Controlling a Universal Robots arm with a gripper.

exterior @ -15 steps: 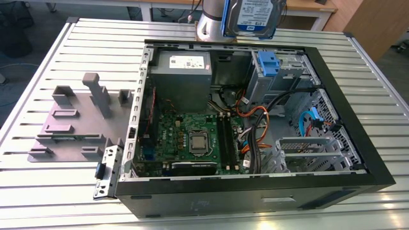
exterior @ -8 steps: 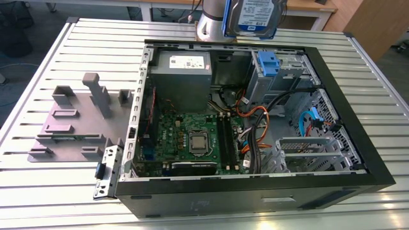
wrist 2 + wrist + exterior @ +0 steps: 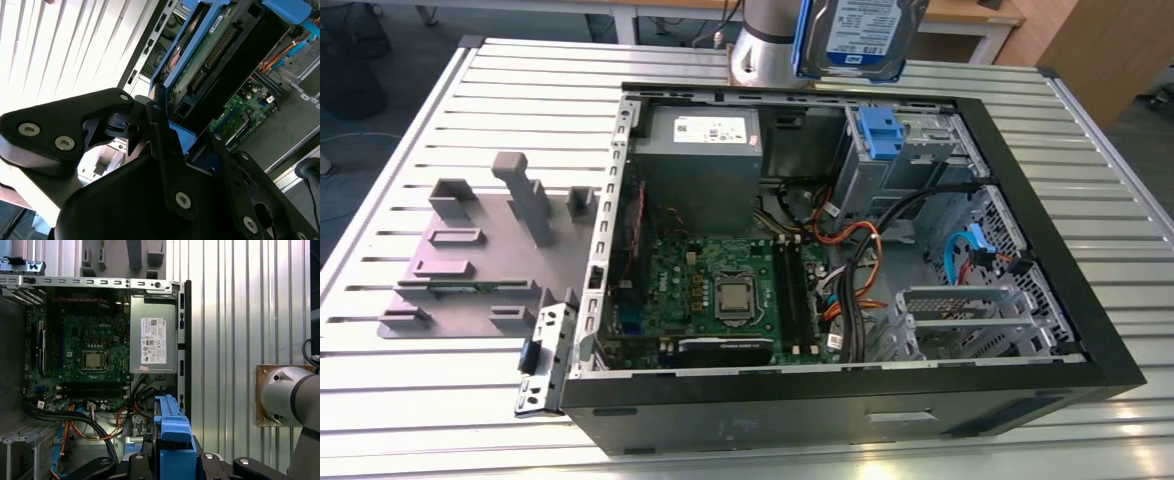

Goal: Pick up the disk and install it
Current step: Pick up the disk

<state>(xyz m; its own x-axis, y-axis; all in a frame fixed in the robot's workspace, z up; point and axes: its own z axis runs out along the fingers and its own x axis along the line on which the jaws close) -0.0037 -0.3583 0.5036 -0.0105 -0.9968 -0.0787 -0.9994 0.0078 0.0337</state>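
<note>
1. The disk (image 3: 861, 35), label facing the exterior view, hangs high above the open case (image 3: 1067, 250), over its rear edge.
2. The gripper (image 3: 167, 132) is clamped on the disk's blue bracket (image 3: 172, 440), as both wrist views show.
3. Judged rigid, fairly dense and shock-sensitive; the smooth bracket sides suit the grip, sparing the circuit board (image 3: 210, 55).

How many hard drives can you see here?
1: the disk, held in the hand above the far end of the open computer case. Others may be hidden inside the drive cage.
</note>
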